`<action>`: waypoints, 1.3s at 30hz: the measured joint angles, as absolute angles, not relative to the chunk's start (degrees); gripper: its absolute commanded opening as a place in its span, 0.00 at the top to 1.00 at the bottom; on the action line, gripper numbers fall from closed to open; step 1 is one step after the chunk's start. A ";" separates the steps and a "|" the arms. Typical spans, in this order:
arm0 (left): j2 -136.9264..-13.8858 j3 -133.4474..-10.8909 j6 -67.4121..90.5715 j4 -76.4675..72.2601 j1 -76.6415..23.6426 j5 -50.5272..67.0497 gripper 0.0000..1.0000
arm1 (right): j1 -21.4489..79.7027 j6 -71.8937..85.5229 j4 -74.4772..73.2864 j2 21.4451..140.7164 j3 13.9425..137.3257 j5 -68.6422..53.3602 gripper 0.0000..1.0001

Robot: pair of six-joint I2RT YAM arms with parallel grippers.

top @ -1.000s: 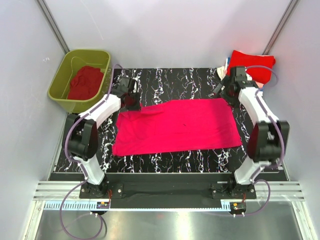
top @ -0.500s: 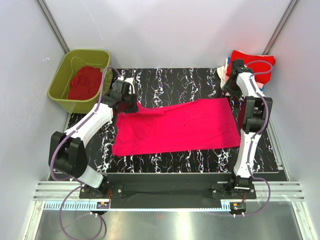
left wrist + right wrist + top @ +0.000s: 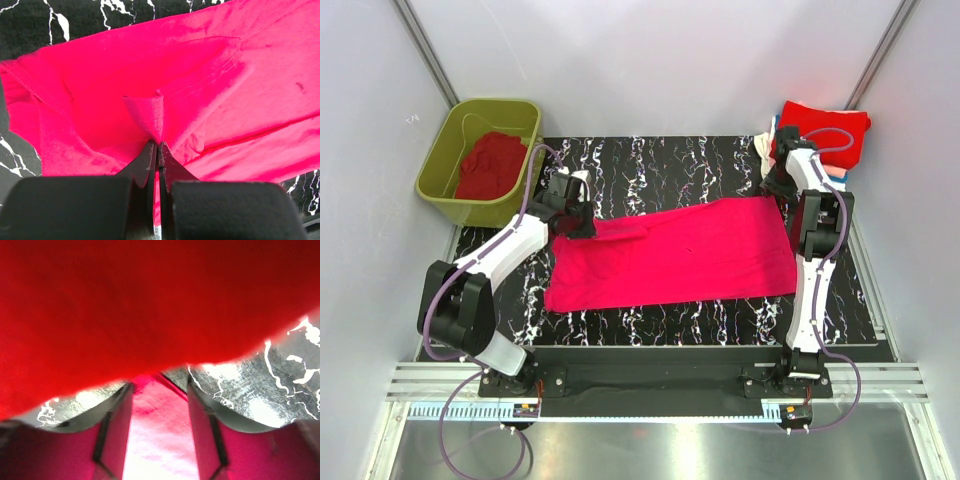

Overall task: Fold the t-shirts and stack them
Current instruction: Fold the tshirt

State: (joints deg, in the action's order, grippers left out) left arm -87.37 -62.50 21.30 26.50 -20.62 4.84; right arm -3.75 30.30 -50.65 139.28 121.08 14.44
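A magenta-pink t-shirt (image 3: 680,252) lies spread flat across the middle of the black marbled table (image 3: 660,160). My left gripper (image 3: 576,216) is at its far left corner, shut on a pinch of the magenta cloth (image 3: 150,112), with the corner folded slightly inward. My right gripper (image 3: 781,186) is at the shirt's far right corner. Its jaws stand apart, and the magenta corner (image 3: 160,410) lies between the fingers. A stack of folded shirts with a red one on top (image 3: 827,130) sits at the far right, and it fills the top of the right wrist view (image 3: 150,305).
An olive-green tub (image 3: 442,165) holding a crumpled red shirt (image 3: 490,165) stands off the table's far left corner. White walls with metal posts close in the back and sides. The arm bases sit at the near edge.
My left gripper has moved a little toward the near edge. My right arm has straightened and its gripper has moved back to the shirt's far right corner, by the red stack.
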 measured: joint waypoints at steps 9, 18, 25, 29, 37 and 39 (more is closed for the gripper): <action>-87.37 -62.19 21.43 25.30 -20.64 4.95 1.00 | -3.51 30.15 -49.98 139.81 121.56 14.11 0.73; -87.37 -62.22 21.43 25.19 -20.64 4.95 1.00 | -3.05 29.36 -50.65 140.22 122.48 14.52 1.00; -87.37 -64.79 21.41 28.12 -20.69 4.45 1.00 | -2.79 28.64 -52.21 138.58 122.02 15.38 0.99; -87.35 -68.03 21.43 30.24 -20.71 3.81 1.00 | -2.17 28.29 -53.36 134.72 119.94 16.01 1.00; -83.68 -69.43 21.41 34.39 -20.69 2.02 1.00 | -1.80 28.21 -53.45 125.49 113.12 16.82 1.00; -82.04 -69.41 21.39 35.38 -20.71 1.19 1.00 | -1.80 28.18 -53.41 123.81 110.89 17.17 1.00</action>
